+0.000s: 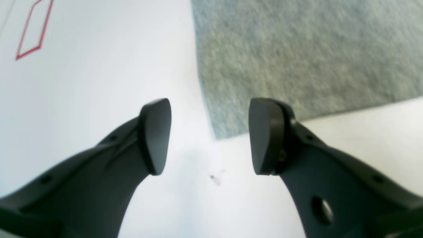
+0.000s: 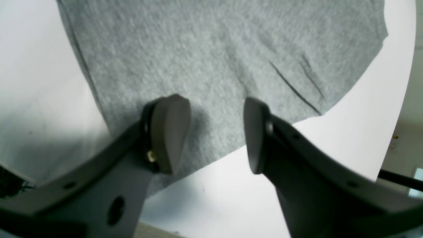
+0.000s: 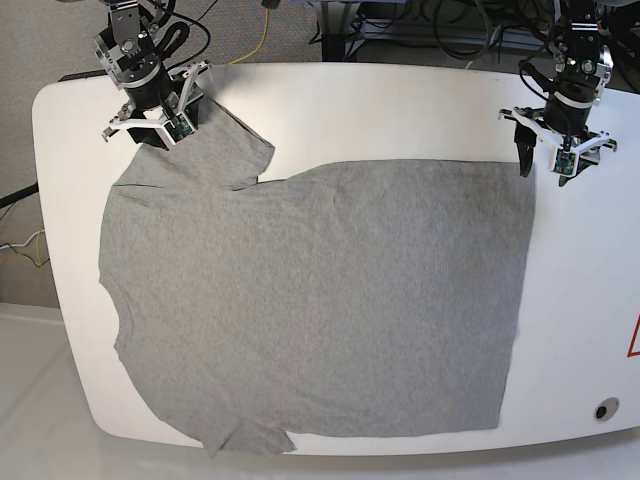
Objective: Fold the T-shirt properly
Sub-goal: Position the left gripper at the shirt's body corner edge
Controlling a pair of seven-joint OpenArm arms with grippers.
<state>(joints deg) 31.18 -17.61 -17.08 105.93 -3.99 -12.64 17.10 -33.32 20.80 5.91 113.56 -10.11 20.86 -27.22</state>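
Base view: we find the T-shirt [image 3: 310, 300] spread flat on the white table [image 3: 350, 110]. We note the left gripper [image 1: 210, 135] open above the shirt's corner, and the right gripper [image 2: 216, 132] open over a sleeve, holding nothing.

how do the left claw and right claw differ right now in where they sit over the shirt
The left claw hangs by the T-shirt hem corner, mostly over bare white table; the right claw hangs over a sleeve, with grey fabric under it. In the base view the left claw is at the far right edge of the table, the right claw at the far left. Both are open and hold nothing.
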